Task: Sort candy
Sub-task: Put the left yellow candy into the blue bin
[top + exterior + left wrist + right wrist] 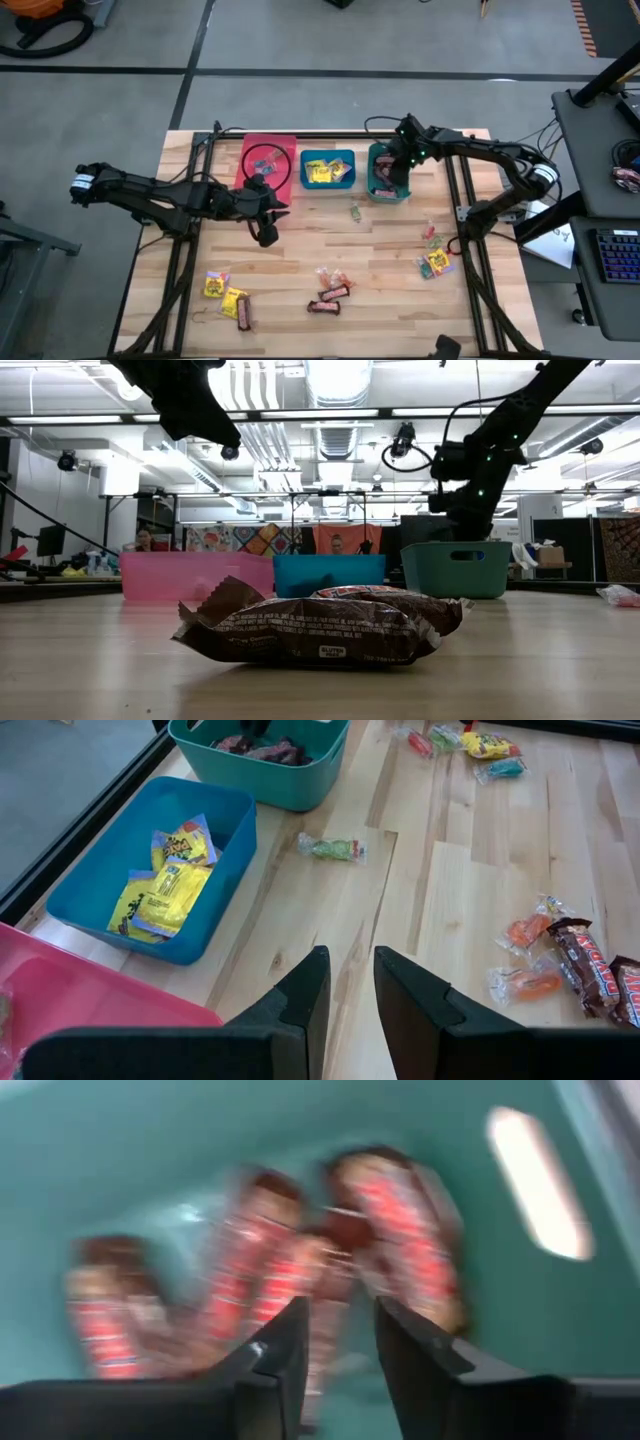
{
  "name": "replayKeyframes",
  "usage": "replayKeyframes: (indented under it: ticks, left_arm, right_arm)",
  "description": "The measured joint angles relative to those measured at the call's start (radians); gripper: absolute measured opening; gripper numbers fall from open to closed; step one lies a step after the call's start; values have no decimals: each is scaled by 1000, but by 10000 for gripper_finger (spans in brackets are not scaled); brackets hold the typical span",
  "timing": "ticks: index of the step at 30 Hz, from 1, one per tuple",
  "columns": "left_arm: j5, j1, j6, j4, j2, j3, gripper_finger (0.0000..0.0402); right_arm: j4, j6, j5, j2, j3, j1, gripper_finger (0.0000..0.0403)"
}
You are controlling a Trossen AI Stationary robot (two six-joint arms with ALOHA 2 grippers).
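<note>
Blurred brown-red bars lie in teal bin.

I count three bins along far edge: one pink bin, one blue bin, one teal bin. Yellow packets in blue bin: I make out about three, overlapping. Brown-red bars loose at near edge: I see three, plus more in teal bin, too blurred to count. Two arms in view.
</note>
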Motion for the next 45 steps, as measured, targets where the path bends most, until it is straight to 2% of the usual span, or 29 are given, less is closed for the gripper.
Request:
replayKeyframes:
  ticks: [2, 5, 11, 16, 18, 27, 36, 42, 45]
  left_arm:
    - [0, 0, 0, 0, 0, 0, 66]
    - [0, 0, 0, 0, 0, -1, 66]
    - [0, 0, 0, -1, 0, -2, 66]
    - [2, -1, -49, -17, 0, -3, 66]
    - [19, -1, -111, -63, 0, -1, 66]
    - [218, -46, -428, -251, 2, 0, 66]
    - [454, -177, -733, -494, 44, 1, 66]
    - [539, -269, -1003, -547, 112, 1, 66]
    - [570, -325, -1124, -550, 153, 1, 66]
  right_arm:
    - [1, -1, 62, 4, 0, -1, 121]
    - [5, -11, 68, -1, 0, 1, 129]
    - [2, 3, -52, -39, 0, 8, 125]
    - [-36, 34, -55, -80, 0, 55, 99]
    - [-48, 58, -56, -104, 0, 86, 86]
    - [-121, 194, -55, -243, 0, 224, 55]
    - [-179, 302, -54, -347, 0, 351, 54]
    - [-179, 346, -50, -380, 0, 423, 54]
    - [-180, 364, -10, -378, 0, 454, 54]
